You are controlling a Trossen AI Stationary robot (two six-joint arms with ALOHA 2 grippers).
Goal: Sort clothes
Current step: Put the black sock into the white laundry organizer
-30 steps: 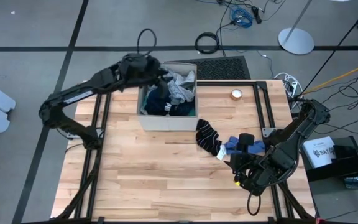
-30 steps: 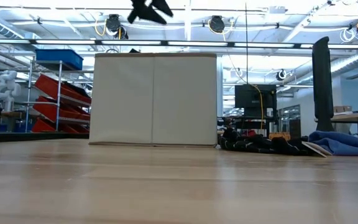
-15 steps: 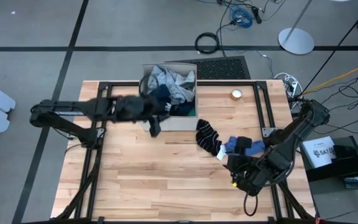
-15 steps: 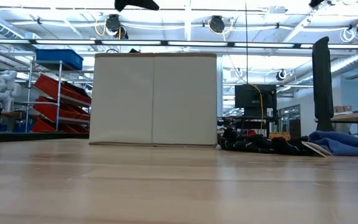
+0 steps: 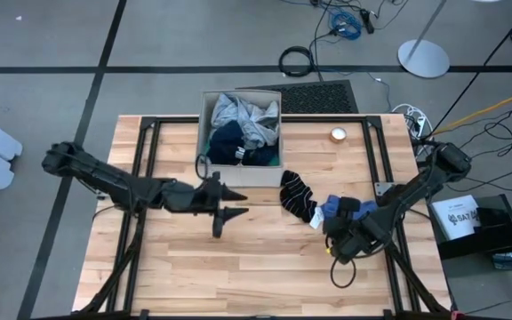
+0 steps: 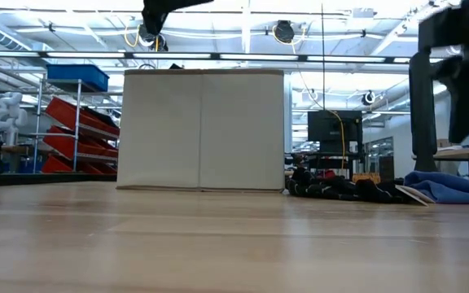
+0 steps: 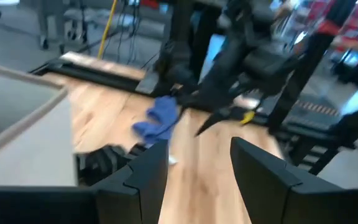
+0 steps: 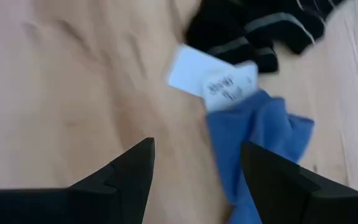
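L gripper (image 5: 229,204) hovers over the wooden surface (image 5: 194,258) just in front of the beige box (image 5: 204,133), fingers (image 7: 143,177) spread and empty; the box holds grey clothes (image 5: 243,114) and navy clothes (image 5: 229,142). R gripper (image 5: 334,238) sits near the surface's right edge w/ fingers (image 8: 124,174) apart, nothing held, just beside the blue pieces (image 5: 334,208) and close to the striped black socks (image 5: 297,193). A white tag (image 8: 213,79) lies between socks and blue cloth, its writing not legible; a white box off the surface (image 5: 460,216) reads "SAT…", rest cut off.
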